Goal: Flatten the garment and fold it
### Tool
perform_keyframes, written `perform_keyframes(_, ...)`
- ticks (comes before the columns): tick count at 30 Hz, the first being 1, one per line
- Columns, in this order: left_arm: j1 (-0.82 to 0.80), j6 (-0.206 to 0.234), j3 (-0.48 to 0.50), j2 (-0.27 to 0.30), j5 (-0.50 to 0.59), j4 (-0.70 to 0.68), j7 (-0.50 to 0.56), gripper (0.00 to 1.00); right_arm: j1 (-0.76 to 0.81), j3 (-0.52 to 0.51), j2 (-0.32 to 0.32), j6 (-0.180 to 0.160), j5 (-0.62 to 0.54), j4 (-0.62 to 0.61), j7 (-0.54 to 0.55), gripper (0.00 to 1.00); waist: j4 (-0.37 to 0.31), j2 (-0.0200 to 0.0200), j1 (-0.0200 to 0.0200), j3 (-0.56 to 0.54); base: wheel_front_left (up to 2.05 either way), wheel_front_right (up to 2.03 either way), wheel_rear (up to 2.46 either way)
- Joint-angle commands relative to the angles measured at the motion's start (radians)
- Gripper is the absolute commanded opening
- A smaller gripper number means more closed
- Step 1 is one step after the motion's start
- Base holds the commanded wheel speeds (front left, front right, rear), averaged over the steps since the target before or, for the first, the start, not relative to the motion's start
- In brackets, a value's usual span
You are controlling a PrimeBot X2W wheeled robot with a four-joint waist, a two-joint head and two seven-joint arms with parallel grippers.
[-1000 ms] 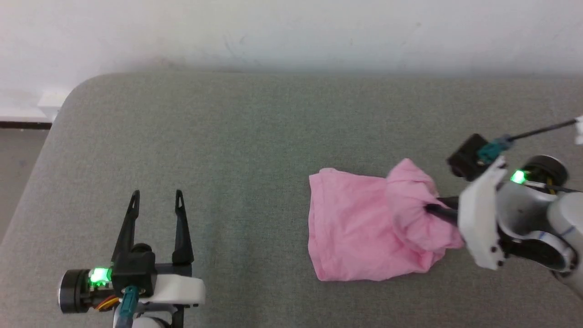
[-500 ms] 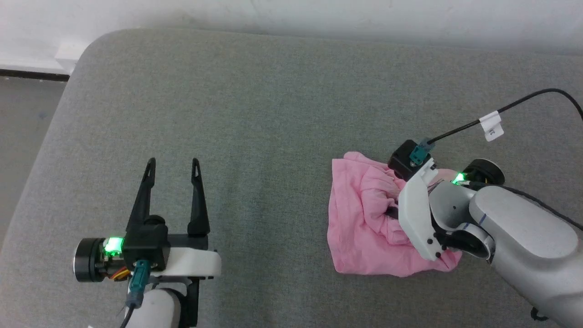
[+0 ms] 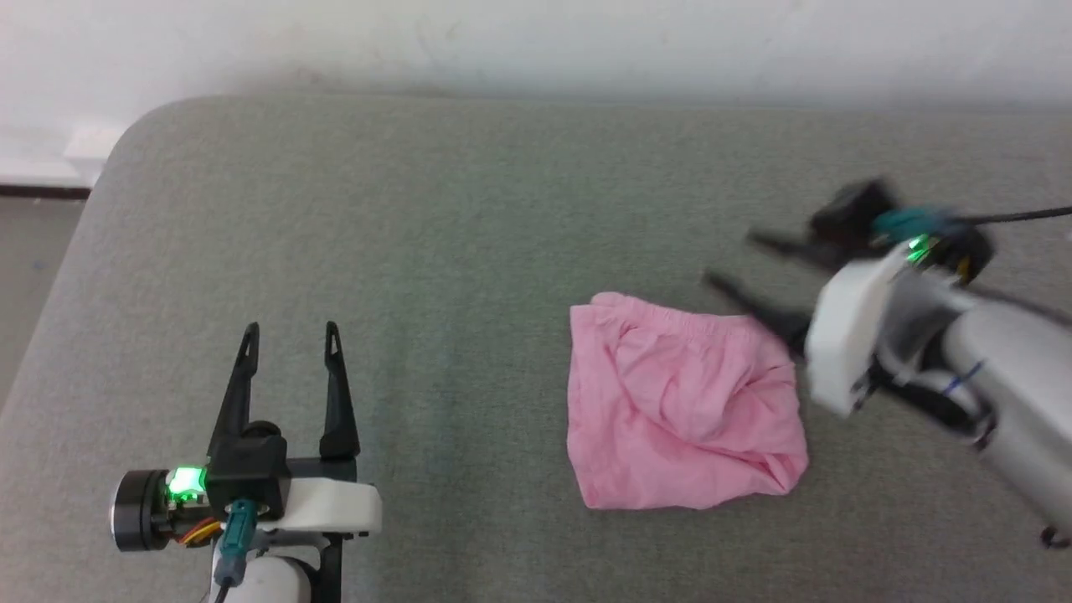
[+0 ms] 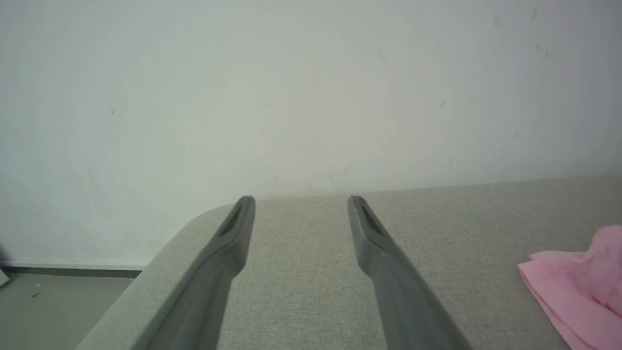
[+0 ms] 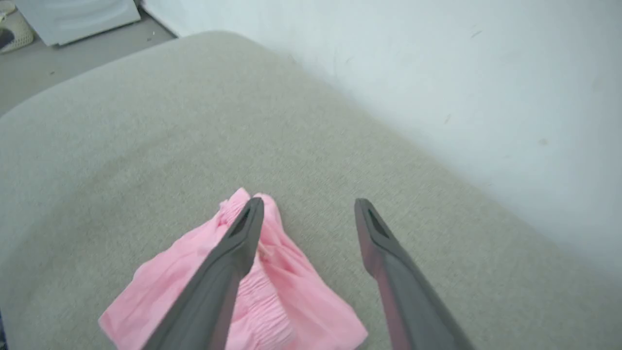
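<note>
Pale off-white wall runs behind the whole work area. A strip of grey floor shows past the robot's left.

Large grey-green woven upholstered surface with a rounded corner butts up to the wall.

Garment, a pair of plain light-pink soft cotton shorts: lying on the upholstery to the robot's right of centre in a rumpled, roughly square heap. Not flat; loose folds bunch toward its right and near edges. The gathered elastic waistband runs along the far edge. In the left wrist view its pink edge sits at the lower right, and in the right wrist view it lies beneath and between the fingers.

Right gripper, two long dark fingers on a white-and-grey arm: motion-blurred, at the garment's far right corner, pointing toward the robot's left. Jaws spread wide, nothing between them. One finger crosses the cloth edge; contact cannot be judged.

Left gripper, same dark two-finger type: well apart from the garment, over bare upholstery, fingers pointing at the wall. Jaws parted, empty.
</note>
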Motion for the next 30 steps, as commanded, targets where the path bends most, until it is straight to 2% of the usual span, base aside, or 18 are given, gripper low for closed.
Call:
perform_keyframes(1,0.01,0.008,0.006,0.006,0.013,-0.005,-0.005,1.0,0.009,-0.032,-0.007,-0.001,-0.017,-0.005,-0.038,1.0,-0.045,-0.0001,0.0001,-0.036,0.0,0.0,0.0)
perform_keyframes(5,0.016,0.006,0.011,0.01,0.009,-0.008,-0.005,1.0,0.049,-0.207,-0.002,-0.001,-0.122,-0.003,-0.226,1.0,-0.073,-0.0001,0.0001,-0.048,0.0,0.0,0.0)
perform_keyframes(8,0.018,0.004,0.015,0.012,0.007,-0.003,-0.005,1.0,0.104,-0.35,0.032,-0.001,-0.229,0.018,-0.355,1.0,-0.088,-0.0001,0.0001,-0.06,0.0,0.0,0.0)
perform_keyframes(11,0.024,0.004,0.017,0.01,0.006,0.0,-0.005,1.0,0.188,-0.493,0.09,-0.001,-0.331,0.034,-0.43,1.0,-0.096,-0.0001,0.0001,-0.073,0.0,0.0,0.0)
perform_keyframes(16,0.037,-0.003,0.022,0.01,0.001,0.001,-0.005,1.0,0.361,-0.719,0.211,-0.001,-0.491,-0.026,-0.462,1.0,-0.098,-0.0001,0.0001,-0.093,0.0,0.0,0.0)
perform_keyframes(22,0.061,-0.009,0.023,0.006,0.002,-0.008,-0.005,1.0,0.614,-0.928,0.409,-0.001,-0.609,-0.22,-0.464,1.0,-0.082,-0.0001,0.0001,-0.116,0.0,0.0,0.0)
perform_keyframes(26,0.079,-0.016,0.028,0.012,0.002,-0.004,-0.005,1.0,0.756,-0.974,0.501,-0.001,-0.641,-0.288,-0.464,1.0,-0.073,-0.0001,0.0001,-0.126,0.0,0.0,0.0)
perform_keyframes(30,0.091,-0.018,0.032,0.018,0.006,0.005,-0.005,1.0,0.835,-0.981,0.537,-0.001,-0.656,-0.304,-0.464,1.0,-0.065,-0.0001,0.0001,-0.131,0.0,0.0,0.0)
